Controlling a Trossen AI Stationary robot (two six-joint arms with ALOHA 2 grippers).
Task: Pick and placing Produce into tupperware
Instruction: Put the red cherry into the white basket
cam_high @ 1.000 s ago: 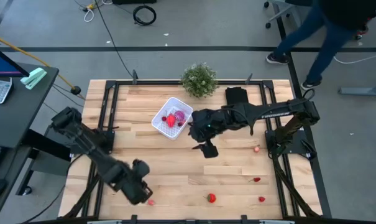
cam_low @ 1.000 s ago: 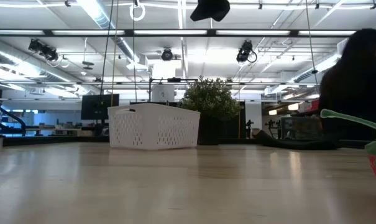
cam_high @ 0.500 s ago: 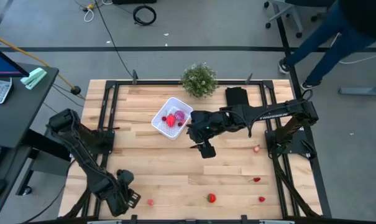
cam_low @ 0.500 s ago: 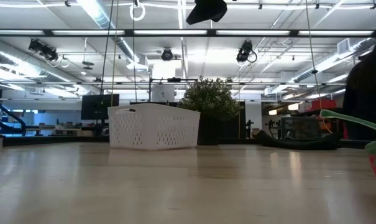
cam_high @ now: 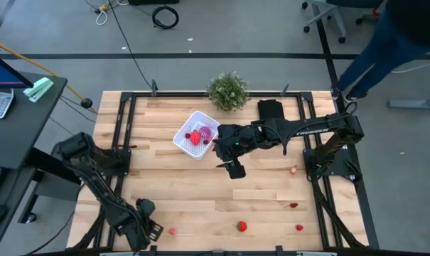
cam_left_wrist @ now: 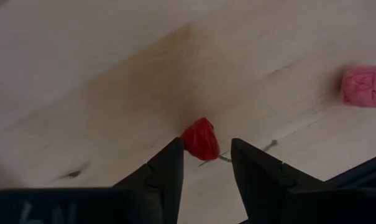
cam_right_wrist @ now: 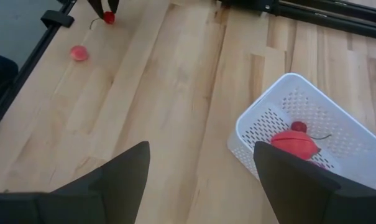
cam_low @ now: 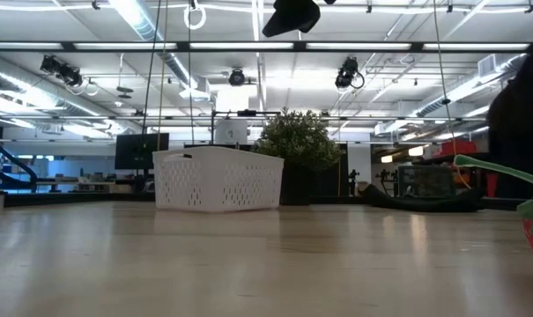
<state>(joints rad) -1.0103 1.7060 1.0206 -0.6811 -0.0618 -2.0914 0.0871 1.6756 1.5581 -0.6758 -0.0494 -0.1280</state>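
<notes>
The white perforated tupperware [cam_high: 196, 134] sits at the table's far middle. It holds a red piece [cam_right_wrist: 296, 142] and a purple one [cam_high: 207, 132]. My right gripper [cam_high: 233, 169] hovers open and empty just right of it, high above the table. My left gripper [cam_high: 148, 230] is open at the near left edge. Its fingertips [cam_left_wrist: 173, 152] stand on either side of a small red piece with a green stem [cam_left_wrist: 199, 138] that lies on the wood. A pink piece [cam_left_wrist: 364, 86] lies just right of it, also seen in the high view as the pink piece [cam_high: 172, 230]. My left gripper comes at the small red piece [cam_left_wrist: 195, 135] from above, and the piece lies on the table between the two fingertips. A gap shows beside one finger. Whether the other finger touches it I cannot tell.
More produce lies along the near right: a red strawberry [cam_high: 241, 226], a red piece [cam_high: 298, 227], a chili [cam_high: 293, 205] and a pink piece [cam_high: 293, 170]. A potted plant [cam_high: 227, 90] and a black cloth [cam_high: 270, 109] sit at the far edge. A person [cam_high: 392, 35] walks beyond the table.
My left gripper has moved toward the table's left and near edge, away from the pink piece, and now stands at the near left corner. The person behind the table has walked on to the right.
</notes>
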